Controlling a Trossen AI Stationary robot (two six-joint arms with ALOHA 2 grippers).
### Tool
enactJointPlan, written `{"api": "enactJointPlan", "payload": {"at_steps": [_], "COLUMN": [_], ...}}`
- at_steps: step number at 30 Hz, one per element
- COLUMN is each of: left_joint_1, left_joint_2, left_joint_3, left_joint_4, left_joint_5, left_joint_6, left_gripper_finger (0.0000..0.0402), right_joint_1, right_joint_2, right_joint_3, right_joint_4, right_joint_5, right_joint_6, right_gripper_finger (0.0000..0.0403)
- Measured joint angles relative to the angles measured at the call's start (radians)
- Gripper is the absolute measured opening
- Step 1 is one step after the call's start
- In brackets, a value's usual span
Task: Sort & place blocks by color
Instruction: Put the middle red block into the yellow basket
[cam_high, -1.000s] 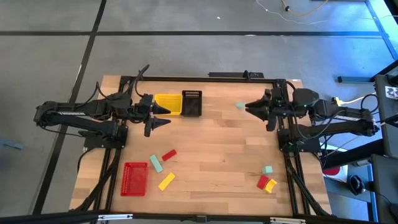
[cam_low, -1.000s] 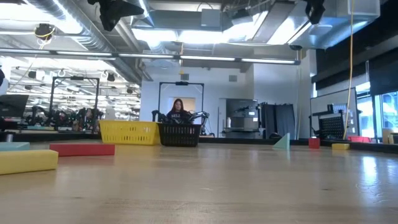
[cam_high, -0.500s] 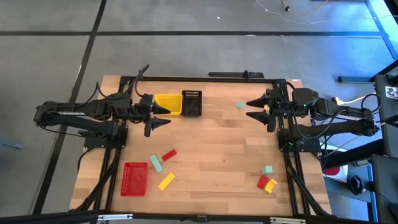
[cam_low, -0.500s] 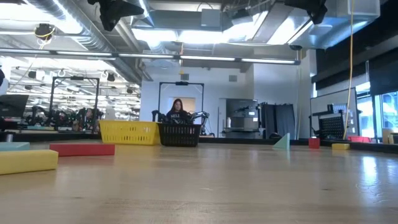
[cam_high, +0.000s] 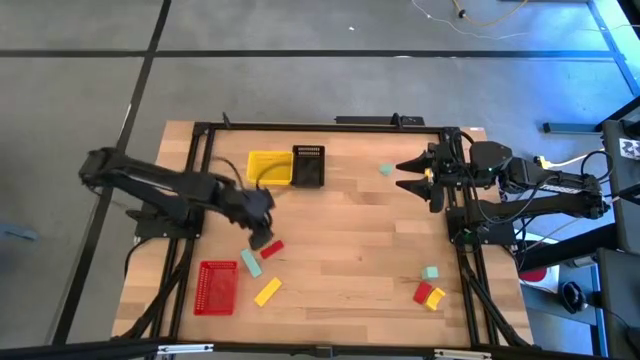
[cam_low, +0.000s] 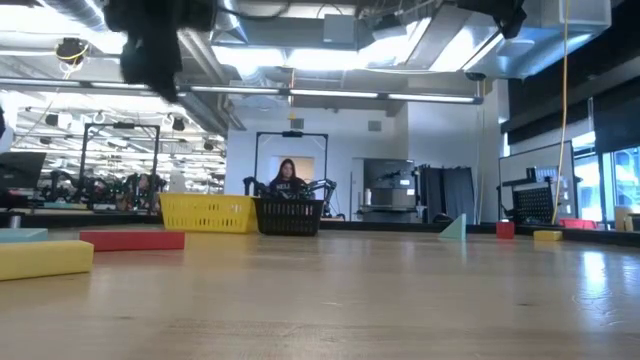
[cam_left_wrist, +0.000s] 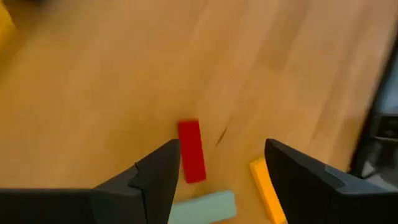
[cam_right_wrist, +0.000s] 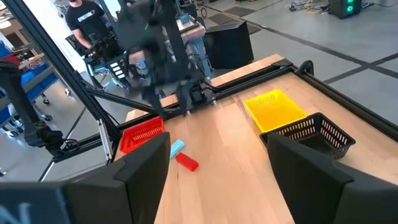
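Note:
My left gripper (cam_high: 262, 238) is open and hovers over the near-left group of blocks. In the left wrist view (cam_left_wrist: 221, 149) its fingers stand either side of a red block (cam_left_wrist: 191, 151), apart from it. This red block (cam_high: 271, 248) lies flat on the table. A teal block (cam_high: 251, 263) and a yellow block (cam_high: 267, 291) lie beside it. My right gripper (cam_high: 408, 175) is open and empty at the far right, next to a lone teal block (cam_high: 385, 170). A teal (cam_high: 430, 272), a red (cam_high: 423, 292) and a yellow block (cam_high: 436, 298) lie near right.
A yellow basket (cam_high: 270, 167) and a black basket (cam_high: 308, 166) stand side by side at the far edge. A red basket (cam_high: 217, 287) stands at the near left. Bare wood lies in the table's middle. A person (cam_low: 287, 178) is in the room behind.
My left gripper has swung from beside the yellow basket toward the table's near edge and down, and now hovers over the red block, still open. My right gripper has opened wider where it is. No block has moved.

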Motion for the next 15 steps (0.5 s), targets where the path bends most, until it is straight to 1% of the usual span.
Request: {"api": "enactJointPlan", "payload": {"at_steps": [3, 6, 11, 15], "left_joint_1": [-0.069, -0.122, -0.159, -0.164], "left_joint_2": [0.104, 0.204, 0.335, 0.394], "left_joint_3": [0.007, 0.007, 0.007, 0.007], "left_joint_4": [0.009, 0.003, 0.01, 0.014], "left_joint_5": [-0.041, -0.086, -0.125, -0.145], "left_joint_6": [-0.15, -0.227, -0.244, -0.243], "left_gripper_finger": [0.0228, 0.0228, 0.0228, 0.0228], "right_joint_1": [0.0, 0.0, 0.0, 0.0], "right_joint_2": [0.0, 0.0, 0.0, 0.0], "right_joint_3": [0.0, 0.0, 0.0, 0.0], "right_joint_4": [-0.011, -0.038, -0.044, -0.044], "right_joint_5": [0.0, 0.0, 0.0, 0.008], "right_joint_6": [0.0, 0.0, 0.0, 0.0], "right_gripper_finger": [0.027, 0.027, 0.027, 0.027]}}
